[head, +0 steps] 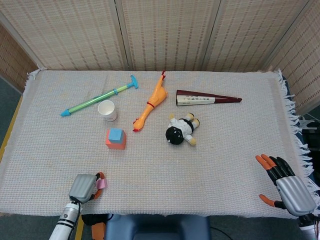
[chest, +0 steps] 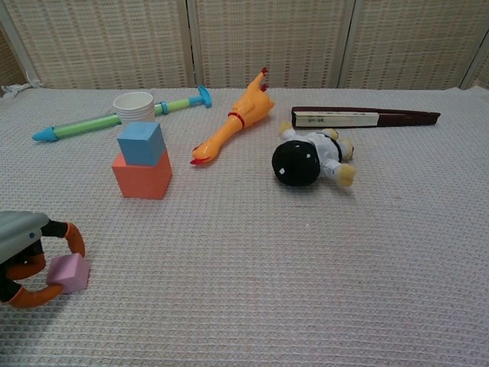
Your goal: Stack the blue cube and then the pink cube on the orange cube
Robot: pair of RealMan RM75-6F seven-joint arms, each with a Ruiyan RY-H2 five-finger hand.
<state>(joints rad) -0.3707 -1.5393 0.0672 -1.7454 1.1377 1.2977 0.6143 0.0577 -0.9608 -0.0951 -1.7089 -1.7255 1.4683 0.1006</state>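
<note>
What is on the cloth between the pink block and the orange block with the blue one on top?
Nothing: the chest view shows only bare cloth between the pink block and the orange block.

- Left hand (chest: 27,256): cut off by the left edge in the chest view; only part of the shell and orange-tipped fingers (chest: 74,235) show.
- Pink cube (head: 102,184): mostly visible between the left hand's fingers in the head view.
- Right hand (head: 286,184): near right corner, wrist cut off by the bottom edge.
- Folded fan (chest: 365,117): printing too small to read.
</note>
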